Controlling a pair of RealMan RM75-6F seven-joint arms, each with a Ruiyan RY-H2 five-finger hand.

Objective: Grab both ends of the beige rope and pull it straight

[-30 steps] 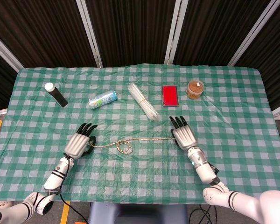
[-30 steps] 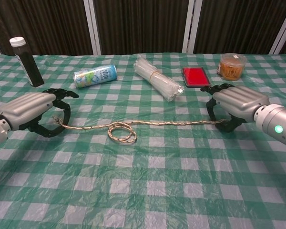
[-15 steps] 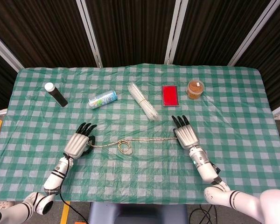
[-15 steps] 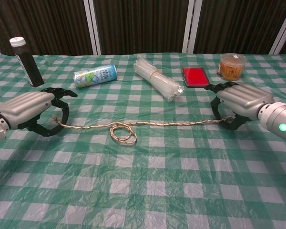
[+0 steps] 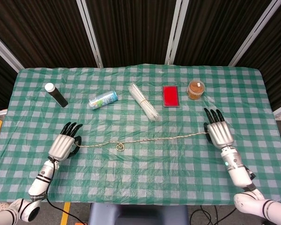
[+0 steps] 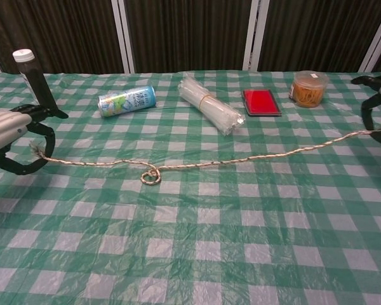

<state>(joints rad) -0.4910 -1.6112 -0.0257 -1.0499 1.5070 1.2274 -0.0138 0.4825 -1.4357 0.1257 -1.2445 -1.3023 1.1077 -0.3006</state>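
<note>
The beige rope (image 5: 150,139) (image 6: 241,159) stretches across the green checked tablecloth, nearly straight, with one small tight loop (image 5: 119,147) (image 6: 150,176) left of centre. My left hand (image 5: 63,145) (image 6: 9,140) pinches the rope's left end between thumb and a finger. My right hand (image 5: 218,132) (image 6: 380,105) pinches the right end at the far right; in the chest view it is mostly cut off by the frame edge.
Along the far side lie a black bottle with a white cap (image 5: 56,94), a green drink can on its side (image 5: 103,99), a bundle of clear straws (image 5: 143,101), a red box (image 5: 170,96) and a small tub with orange contents (image 5: 195,89).
Both hands have moved apart, the left one leftward and the right one rightward. The rope has drawn out longer and its coil has shrunk to a small tight loop.
</note>
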